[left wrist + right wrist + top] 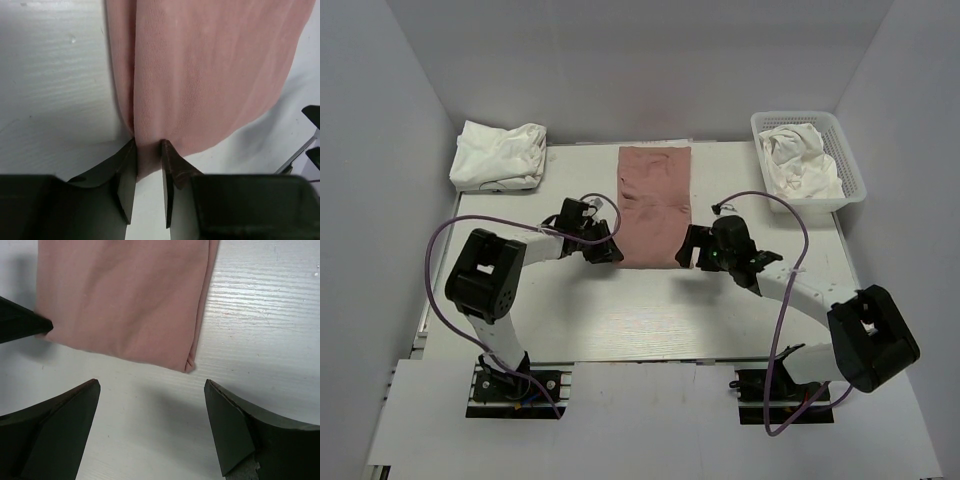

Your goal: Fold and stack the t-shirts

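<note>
Dusty-pink t-shirt (655, 205) lies mid-tabletop (640, 320) folded into a narrow strip, left end effector (148, 146) closing on its near corner, right end effector (150, 385) spread apart beside the other corner; cross-fold, white t-shirts (500, 155) and stacking appear outstanding.

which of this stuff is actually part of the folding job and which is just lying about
In the job: pink t-shirt, white pile far left, white shirt far right, left gripper, right gripper.
Just lying about: basket, purple cables.
</note>
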Available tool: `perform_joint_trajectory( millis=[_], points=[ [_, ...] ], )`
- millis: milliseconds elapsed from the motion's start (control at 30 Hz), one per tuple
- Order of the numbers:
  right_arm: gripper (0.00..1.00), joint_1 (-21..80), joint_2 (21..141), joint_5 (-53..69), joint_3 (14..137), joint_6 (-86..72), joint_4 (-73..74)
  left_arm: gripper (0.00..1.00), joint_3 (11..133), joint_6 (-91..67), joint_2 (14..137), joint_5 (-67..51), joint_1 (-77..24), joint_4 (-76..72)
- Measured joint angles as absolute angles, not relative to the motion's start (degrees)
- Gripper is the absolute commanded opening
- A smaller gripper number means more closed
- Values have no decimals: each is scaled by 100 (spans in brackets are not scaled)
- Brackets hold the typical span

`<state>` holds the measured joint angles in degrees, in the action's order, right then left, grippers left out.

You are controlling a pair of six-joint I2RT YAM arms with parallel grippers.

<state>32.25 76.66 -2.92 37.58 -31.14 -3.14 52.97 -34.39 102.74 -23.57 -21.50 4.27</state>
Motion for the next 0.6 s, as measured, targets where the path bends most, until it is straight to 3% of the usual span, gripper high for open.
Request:
perform_joint_trajectory(
  millis=[67,100,167,200,233,400,533,567,600],
  points=[
    [90,3223,7706,-292,3760,-3153,-355,36,5203,-3439,10239,-2405,-2154,384],
    [90,3221,7749,-285,3760,-3164,-366,28,5159,-3441,10215,-2418,-2154,368],
    [90,3221,7900,-272,3760,-3216,-388,23,5043,-3439,10175,-2436,-2154,305],
    [90,3221,7988,-255,3760,-3238,-414,8,5000,-3444,10175,-2475,-2154,276],
    [90,3221,8090,-235,3763,-3258,-429,0,4987,-3463,10175,-2506,-2156,266],
    [87,3221,8536,-156,3817,-3308,-432,0,4958,-3433,10175,-2624,-2156,231],
    [76,3214,8788,-154,3994,-3319,-495,0,4901,-3422,10141,-2646,-2156,189],
    [59,3214,8853,-156,4053,-3310,-517,0,4877,-3415,10125,-2644,-2156,176],
    [50,3214,8945,-167,4112,-3299,-543,0,4845,-3406,10097,-2646,-2156,174]
  ],
)
